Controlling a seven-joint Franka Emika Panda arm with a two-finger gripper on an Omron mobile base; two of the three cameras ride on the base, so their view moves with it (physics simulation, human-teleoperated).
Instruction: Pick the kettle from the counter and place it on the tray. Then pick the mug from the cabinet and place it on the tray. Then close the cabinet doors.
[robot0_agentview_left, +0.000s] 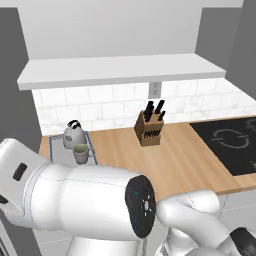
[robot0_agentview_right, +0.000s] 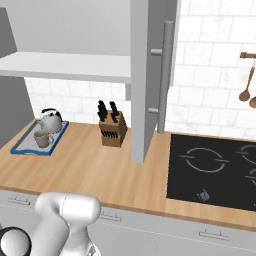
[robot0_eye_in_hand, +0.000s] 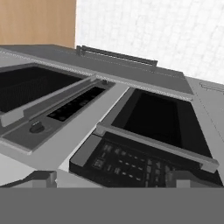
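Note:
The silver-grey kettle stands on the blue-rimmed tray at the left end of the wooden counter. The grey-beige mug sits on the same tray, just in front of the kettle. Above, the cabinet shows its white shelf floor. One cabinet door stands swung out over the counter, its bar handle facing right. My gripper is open with nothing between its fingertips, far from the tray and facing grey appliance fronts.
A brown knife block stands mid-counter against the tiled wall. The black stovetop lies to the right. Wooden utensils hang on the wall. Two dark-windowed appliance fronts with control panels face the hand view. My white arm blocks the foreground.

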